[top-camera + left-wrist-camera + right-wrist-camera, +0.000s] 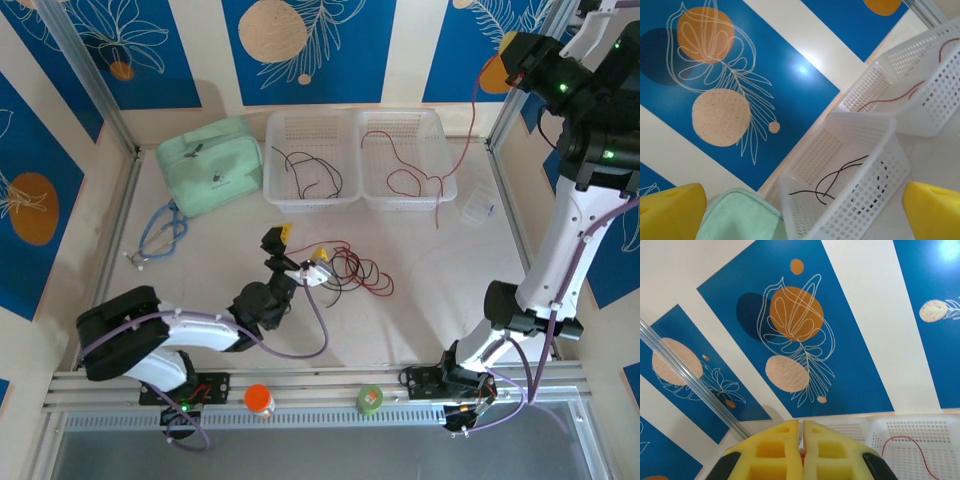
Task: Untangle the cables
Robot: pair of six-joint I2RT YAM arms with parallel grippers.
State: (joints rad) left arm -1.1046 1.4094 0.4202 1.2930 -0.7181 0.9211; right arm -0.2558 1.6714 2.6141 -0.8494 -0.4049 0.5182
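Observation:
A tangle of red and black cables lies mid-table, just right of my left gripper. That gripper is open, its yellow fingers spread wide with nothing between them. It faces the left basket, which holds a black cable. High at the back right, my right gripper is shut on a red cable. That cable hangs down into the right basket. A bit of red shows between the closed yellow pads.
A mint-green pouch lies at the back left, with a blue-grey looped cord in front of it. A small clear bag sits right of the baskets. An orange-capped item and a green roll rest on the near rail.

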